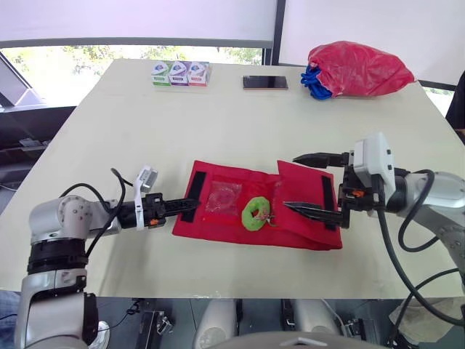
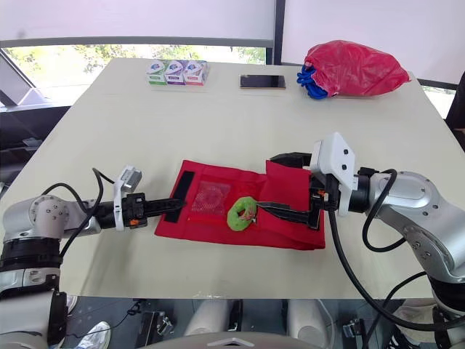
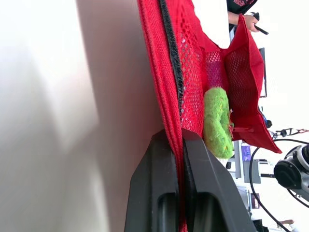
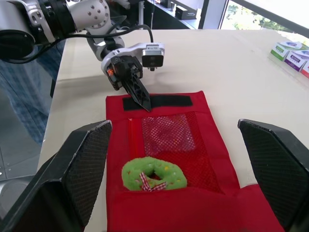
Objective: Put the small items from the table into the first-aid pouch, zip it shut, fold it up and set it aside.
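A red first-aid pouch (image 1: 305, 185) lies unfolded flat on the middle of the table, its mesh pocket (image 1: 224, 196) facing up. A green ring-shaped soft item (image 1: 256, 214) rests on the mesh near the pouch's middle; the wrist views show this green ring too (image 3: 216, 121) (image 4: 153, 175). My left gripper (image 1: 190, 204) is at the pouch's left edge, shut on the red fabric (image 3: 164, 72) by the black strip. My right gripper (image 1: 290, 182) hovers over the pouch's right flap, open wide, with nothing between its fingers (image 4: 82, 164).
At the table's far side stand three small boxes (image 1: 180, 73), a phone (image 1: 265, 82) and a red plastic bag (image 1: 360, 69) with something blue (image 1: 314, 81) beside it. Bare tabletop (image 1: 218, 131) lies between them and the pouch.
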### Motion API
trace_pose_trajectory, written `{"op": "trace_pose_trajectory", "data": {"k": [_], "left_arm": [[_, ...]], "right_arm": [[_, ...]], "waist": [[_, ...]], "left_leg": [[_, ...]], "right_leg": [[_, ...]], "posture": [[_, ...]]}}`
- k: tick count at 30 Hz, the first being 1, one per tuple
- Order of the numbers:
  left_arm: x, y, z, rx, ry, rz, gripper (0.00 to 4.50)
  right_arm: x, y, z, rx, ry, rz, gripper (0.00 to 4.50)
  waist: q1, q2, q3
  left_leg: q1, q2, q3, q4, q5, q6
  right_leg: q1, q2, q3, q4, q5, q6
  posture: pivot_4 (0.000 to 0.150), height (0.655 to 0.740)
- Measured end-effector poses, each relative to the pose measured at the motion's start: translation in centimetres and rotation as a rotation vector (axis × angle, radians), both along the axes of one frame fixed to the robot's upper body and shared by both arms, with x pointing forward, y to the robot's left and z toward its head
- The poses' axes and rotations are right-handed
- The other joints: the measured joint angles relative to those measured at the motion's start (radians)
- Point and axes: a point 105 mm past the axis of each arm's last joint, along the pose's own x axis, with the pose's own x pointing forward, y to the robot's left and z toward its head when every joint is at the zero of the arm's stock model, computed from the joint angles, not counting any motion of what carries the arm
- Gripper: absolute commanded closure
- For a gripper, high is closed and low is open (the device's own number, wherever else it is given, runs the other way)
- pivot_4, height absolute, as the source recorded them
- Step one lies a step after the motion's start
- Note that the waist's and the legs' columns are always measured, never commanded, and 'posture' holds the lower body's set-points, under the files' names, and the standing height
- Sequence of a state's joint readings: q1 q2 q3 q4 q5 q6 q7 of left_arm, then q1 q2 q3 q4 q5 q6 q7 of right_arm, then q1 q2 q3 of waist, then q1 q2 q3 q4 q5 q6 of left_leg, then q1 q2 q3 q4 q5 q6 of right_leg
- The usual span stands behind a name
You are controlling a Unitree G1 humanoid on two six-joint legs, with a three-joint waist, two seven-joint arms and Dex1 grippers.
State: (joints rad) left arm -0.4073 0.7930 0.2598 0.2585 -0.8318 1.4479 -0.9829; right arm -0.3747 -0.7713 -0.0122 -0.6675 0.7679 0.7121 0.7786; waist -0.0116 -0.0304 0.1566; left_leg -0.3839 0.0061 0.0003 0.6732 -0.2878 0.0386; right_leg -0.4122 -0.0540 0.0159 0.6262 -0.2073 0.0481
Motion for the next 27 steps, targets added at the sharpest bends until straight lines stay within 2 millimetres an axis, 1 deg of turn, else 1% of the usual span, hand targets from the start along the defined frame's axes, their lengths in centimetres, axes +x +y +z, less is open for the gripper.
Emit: {"op": "trace_pose_trajectory", "data": {"k": [3, 5, 6, 9, 10, 11, 13, 14, 15, 16, 17, 18, 19, 20, 21, 24, 25, 27], "left_arm": [[-0.5, 1.0, 0.6, 0.004, -0.021, 0.020, 4.45], [-0.9, 1.2, 0.7, 0.004, -0.027, 0.025, 4.50], [-1.0, 1.2, 0.7, 0.002, -0.027, 0.024, 4.50], [-1.0, 1.2, 0.8, 0.003, -0.034, 0.021, 4.50], [-0.9, 1.2, 0.8, 0.004, -0.040, 0.021, 4.50], [-0.9, 1.2, 0.9, 0.005, -0.045, 0.020, 4.50], [-0.8, 1.1, 1.0, 0.005, -0.053, 0.017, 4.50], [-0.8, 1.1, 1.1, 0.003, -0.056, 0.014, 4.50], [-0.8, 1.0, 1.1, 0.003, -0.058, 0.012, 4.50], [-0.8, 0.9, 1.3, -0.002, -0.067, 0.006, 4.50], [-0.8, 0.8, 1.4, -0.002, -0.072, 0.002, 4.50], [-0.8, 0.7, 1.7, -0.007, -0.086, -0.008, 4.50], [-0.8, 0.5, 1.9, -0.010, -0.097, -0.017, 4.50], [-0.7, 0.1, 2.6, -0.023, -0.124, -0.037, 4.50], [-0.6, -0.6, 3.6, -0.036, -0.169, -0.073, 4.50], [-0.4, -3.2, 6.9, -0.084, -0.305, -0.191, 4.50], [-0.4, -3.5, 7.1, -0.090, -0.317, -0.203, 4.50], [-0.3, -4.7, 7.8, -0.120, -0.341, -0.243, 4.50]], "right_arm": [[0.9, -0.6, -0.7, 0.005, 0.019, -0.045, 0.00], [1.5, -1.0, -1.7, -0.015, 0.032, -0.072, 0.55], [1.8, -1.1, -2.4, -0.033, 0.043, -0.076, 0.91], [2.3, -0.5, -3.7, -0.063, 0.049, -0.058, 2.37], [2.6, -0.2, -4.1, -0.068, 0.049, -0.048, 2.68], [2.8, 0.2, -4.3, -0.068, 0.044, -0.040, 3.28], [3.3, 0.7, -5.0, -0.074, 0.041, -0.035, 4.28], [3.7, 0.9, -6.1, -0.103, 0.042, -0.034, 4.46], [3.8, 0.9, -6.4, -0.112, 0.044, -0.034, 4.46], [4.3, 0.9, -7.7, -0.162, 0.036, -0.041, 4.46], [4.4, 0.9, -8.2, -0.177, 0.039, -0.044, 4.46], [4.7, 0.8, -9.2, -0.221, 0.030, -0.050, 4.46], [4.8, 0.8, -9.8, -0.248, 0.025, -0.050, 4.46], [4.8, 0.8, -10.5, -0.288, 0.004, -0.046, 4.46], [4.8, 1.0, -10.9, -0.319, -0.021, -0.036, 4.46], [4.8, 1.5, -11.6, -0.368, -0.058, -0.016, 4.46], [4.8, 1.6, -11.6, -0.369, -0.062, -0.014, 4.46], [4.8, 1.8, -11.9, -0.362, -0.061, -0.014, 4.46]], "waist": [[-0.002, 0.000, 0.000], [0.000, 0.000, 0.000], [0.000, 0.000, 0.000], [0.001, 0.000, 0.000], [0.000, 0.000, 0.000], [0.000, 0.000, 0.000], [-0.001, 0.000, 0.000], [-0.001, 0.000, 0.000], [0.000, 0.000, 0.000], [0.001, 0.000, 0.000], [0.001, 0.000, 0.000], [0.001, 0.000, 0.000], [0.001, 0.000, 0.000], [0.002, 0.000, 0.000], [0.004, -0.001, 0.000], [0.007, -0.002, -0.001], [0.004, -0.002, -0.001], [0.001, -0.002, -0.001]], "left_leg": [[0.000, 0.000, 0.000, 0.000, 0.000, 0.000], [0.000, 0.000, 0.000, 0.000, 0.000, 0.000], [0.000, 0.000, 0.000, 0.000, 0.000, 0.000], [0.000, 0.000, 0.000, 0.000, 0.000, 0.000], [0.000, 0.000, 0.000, 0.000, 0.000, -0.001], [0.000, 0.000, 0.000, 0.000, 0.001, -0.001], [0.000, 0.000, 0.000, 0.000, 0.001, -0.001], [0.000, 0.000, 0.000, 0.000, 0.001, -0.001], [0.000, 0.000, 0.000, 0.000, 0.001, -0.001], [0.000, 0.000, 0.000, 0.000, 0.001, -0.002], [0.000, -0.001, 0.000, 0.000, 0.001, -0.002], [0.000, -0.001, 0.000, 0.000, 0.002, -0.003], [0.000, -0.001, 0.000, 0.000, 0.002, -0.003], [0.000, -0.001, -0.001, 0.000, 0.002, -0.003], [0.000, -0.001, -0.001, 0.000, 0.002, -0.004], [0.001, -0.001, -0.001, 0.001, 0.002, -0.003], [0.002, -0.001, -0.001, 0.001, 0.002, -0.003], [0.003, -0.001, -0.002, 0.001, 0.002, -0.004]], "right_leg": [[0.000, -0.001, 0.000, 0.000, -0.001, -0.001], [0.000, -0.001, 0.000, 0.000, -0.001, -0.002], [0.000, -0.001, 0.000, 0.000, -0.001, -0.002], [0.000, 0.001, 0.000, 0.000, -0.001, -0.002], [0.000, 0.001, 0.000, 0.000, -0.001, -0.002], [0.000, 0.001, 0.000, 0.000, -0.001, -0.002], [0.000, 0.002, 0.000, 0.000, -0.001, -0.001], [0.000, 0.002, 0.000, 0.000, -0.001, -0.001], [0.000, 0.002, 0.000, 0.000, 0.000, -0.001], [0.000, 0.002, 0.000, 0.000, 0.000, 0.000], [0.000, 0.001, -0.001, 0.000, 0.000, 0.000], [0.000, 0.001, -0.001, 0.000, 0.000, 0.000], [0.000, 0.001, -0.001, 0.000, 0.000, 0.000], [0.000, 0.001, -0.001, 0.000, 0.000, 0.000], [0.000, 0.001, -0.001, 0.000, 0.000, 0.000], [0.002, 0.001, -0.001, 0.000, -0.001, -0.002], [0.003, 0.001, -0.001, 0.000, -0.001, -0.002], [0.003, 0.002, -0.001, 0.001, -0.001, -0.002]], "posture": [[0.150, 0.7400], [0.150, 0.7400], [0.150, 0.7400], [0.150, 0.7400], [0.150, 0.7400], [0.150, 0.7400], [0.150, 0.7400], [0.150, 0.7400], [0.150, 0.7400], [0.150, 0.7400], [0.150, 0.7400], [0.150, 0.7400], [0.150, 0.7400], [0.150, 0.7400], [0.150, 0.7400], [0.150, 0.7400], [0.150, 0.7400], [0.150, 0.7400]]}}
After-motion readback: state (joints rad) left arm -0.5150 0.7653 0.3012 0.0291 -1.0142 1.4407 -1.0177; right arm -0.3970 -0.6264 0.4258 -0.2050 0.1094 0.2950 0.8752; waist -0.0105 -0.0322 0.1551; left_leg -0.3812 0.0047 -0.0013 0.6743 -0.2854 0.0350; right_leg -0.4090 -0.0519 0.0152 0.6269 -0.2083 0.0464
